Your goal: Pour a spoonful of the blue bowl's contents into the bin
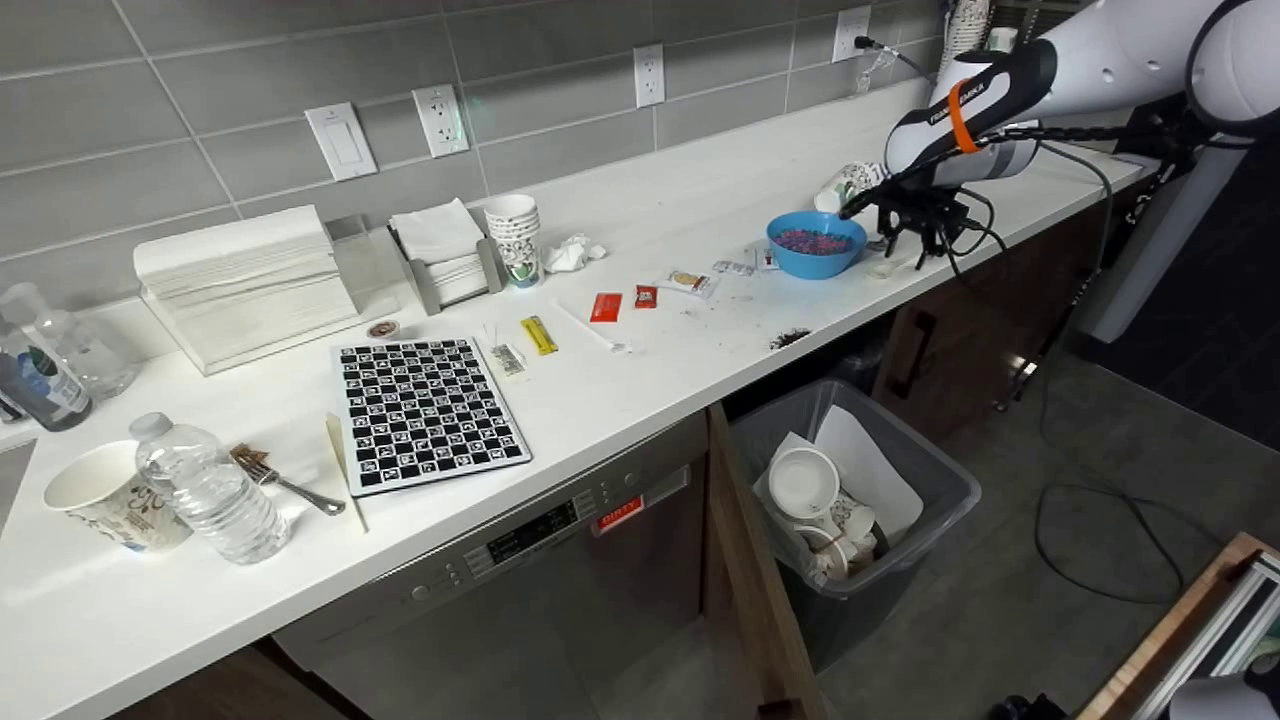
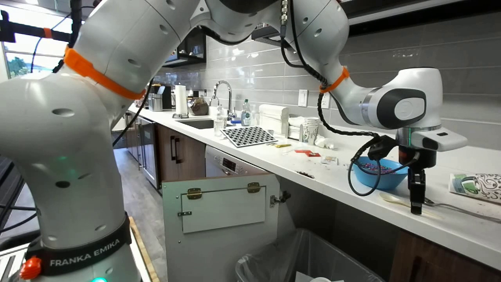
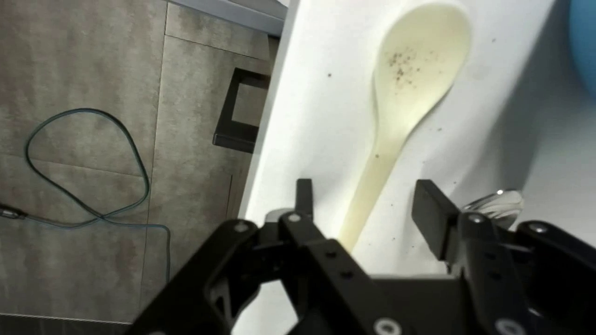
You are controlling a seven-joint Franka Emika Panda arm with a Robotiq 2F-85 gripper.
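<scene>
The blue bowl (image 1: 815,264) stands on the counter and holds small pink, purple and blue pieces. It also shows in an exterior view (image 2: 377,181), and its edge shows in the wrist view (image 3: 584,42). A pale cream spoon (image 3: 423,51) lies flat on the counter between the bowl and the front edge, with dark specks in its head. My gripper (image 3: 361,200) is open and points down, its fingers on either side of the spoon's handle without touching it. The handle's end is hidden behind the gripper. The bin (image 1: 955,500) with its liner stands below the counter, holding white cups and paper.
A metal utensil (image 3: 498,204) lies right beside my right finger. A patterned paper cup (image 2: 475,187) lies on its side near the bowl. Packets (image 1: 606,307) and a dark spill (image 1: 790,338) lie along the counter. An open cabinet door (image 2: 219,227) stands beside the bin.
</scene>
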